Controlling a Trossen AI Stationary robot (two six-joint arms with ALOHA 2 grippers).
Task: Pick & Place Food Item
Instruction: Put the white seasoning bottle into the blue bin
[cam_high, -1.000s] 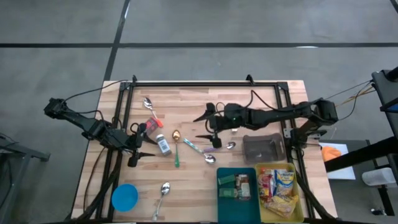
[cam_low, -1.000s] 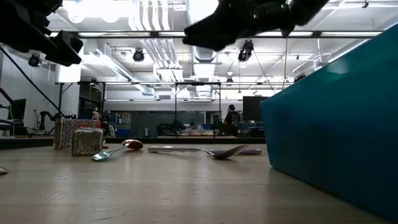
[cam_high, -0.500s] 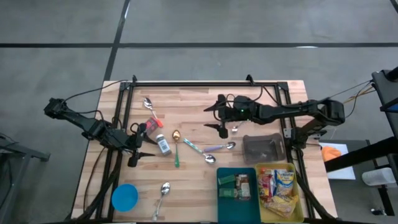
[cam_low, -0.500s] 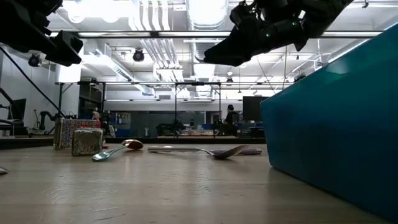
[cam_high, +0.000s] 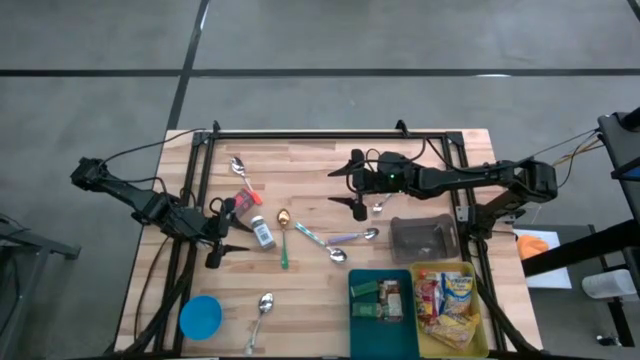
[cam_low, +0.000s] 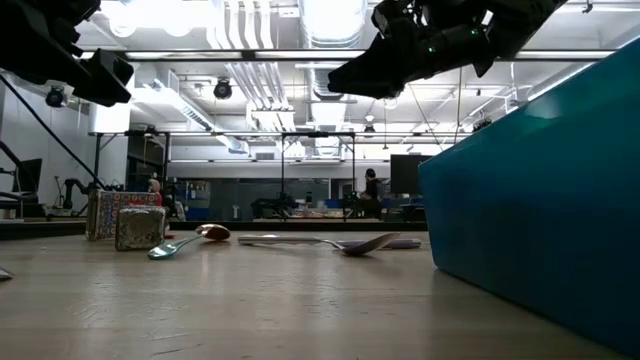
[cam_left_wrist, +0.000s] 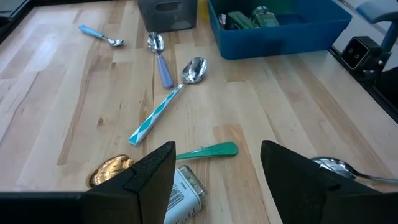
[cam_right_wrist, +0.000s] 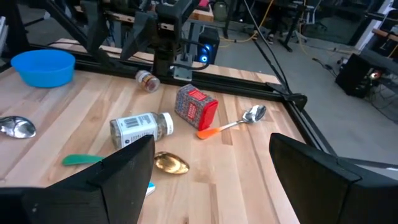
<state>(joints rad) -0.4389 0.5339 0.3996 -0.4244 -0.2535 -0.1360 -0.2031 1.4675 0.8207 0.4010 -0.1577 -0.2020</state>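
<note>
Your right gripper (cam_high: 356, 183) hangs released, empty, over the table; the small labelled glass jar (cam_right_wrist: 142, 128), likely rigid and slippery, wants gripping across its body.

The right end effector (cam_high: 356, 184) has pulled back from over the spoons (cam_high: 350, 238) at mid-bench toward the far rail, its arm drawn in and straighter. In the low view it has shifted rightward and seems a little lower. Nothing on the bench has moved.
</note>
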